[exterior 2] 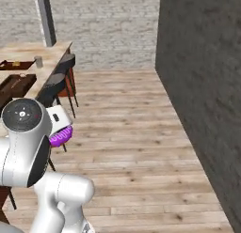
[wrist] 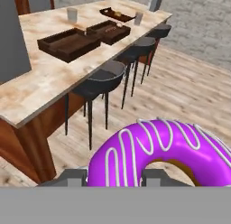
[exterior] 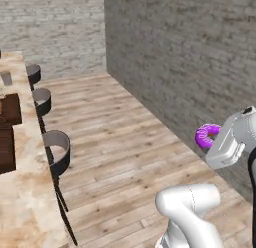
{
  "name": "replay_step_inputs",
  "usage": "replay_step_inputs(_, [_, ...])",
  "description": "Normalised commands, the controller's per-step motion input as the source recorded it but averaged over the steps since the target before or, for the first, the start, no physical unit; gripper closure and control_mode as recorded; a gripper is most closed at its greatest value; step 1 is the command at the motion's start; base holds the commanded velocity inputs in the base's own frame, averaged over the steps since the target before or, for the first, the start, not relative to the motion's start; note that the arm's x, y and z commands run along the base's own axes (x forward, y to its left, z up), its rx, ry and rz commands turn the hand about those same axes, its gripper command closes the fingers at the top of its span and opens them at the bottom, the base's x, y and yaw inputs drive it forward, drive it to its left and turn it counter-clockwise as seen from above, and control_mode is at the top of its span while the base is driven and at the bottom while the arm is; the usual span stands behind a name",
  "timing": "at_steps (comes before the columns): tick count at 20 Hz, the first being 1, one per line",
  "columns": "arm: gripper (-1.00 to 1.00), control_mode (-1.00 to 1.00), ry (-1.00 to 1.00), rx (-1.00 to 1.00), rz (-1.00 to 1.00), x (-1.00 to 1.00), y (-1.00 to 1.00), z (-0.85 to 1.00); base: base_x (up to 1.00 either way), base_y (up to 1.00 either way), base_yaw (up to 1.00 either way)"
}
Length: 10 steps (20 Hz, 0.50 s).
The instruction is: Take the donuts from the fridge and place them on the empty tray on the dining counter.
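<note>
**Donut in transit — grip thin, drop-off not yet reached**

The gripper (wrist: 113, 178) is clenched on one donut (wrist: 164, 153); in the hand view the ring stands up between the two dark fingertips, purple icing with white stripes, pinched at its near edge only. The left base view shows the same donut (exterior: 206, 135) sticking out past the hand, over bare wood floor and well apart from the counter (exterior: 22, 192). In the right base view it (exterior 2: 61, 136) sits just beyond the arm's big joint.

The counter (wrist: 54, 78) lies ahead of the hand, stools (wrist: 101, 81) along its near side. On it, the near tray (wrist: 67, 44) looks empty; the tray behind it (wrist: 108, 32) and a further one (wrist: 117, 13) carry tan food.

Risks, as judged from here:
- Slip — the hold is on a small part of a soft, glossy ring; a sharp swing or stop could tip it out onto the floor.
- Wrong tray — the brown trays look alike and the first two sit just beside each other; a release slightly too far back lands on the loaded one.
- Collision — a low approach would meet the stool backs or the counter edge.
- A high release could bounce the donut over the low rim.
</note>
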Motion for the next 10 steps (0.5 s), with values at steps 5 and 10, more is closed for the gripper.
replay_step_inputs(5, [1.00, 1.00, 0.00, 0.00, 0.00, 0.00, 0.00, 0.00, 1.00, 0.01, 0.74])
replay_step_inputs(10, [1.00, 1.00, 0.00, 0.00, 0.00, 0.00, 0.00, 0.00, 1.00, 0.00, 0.73])
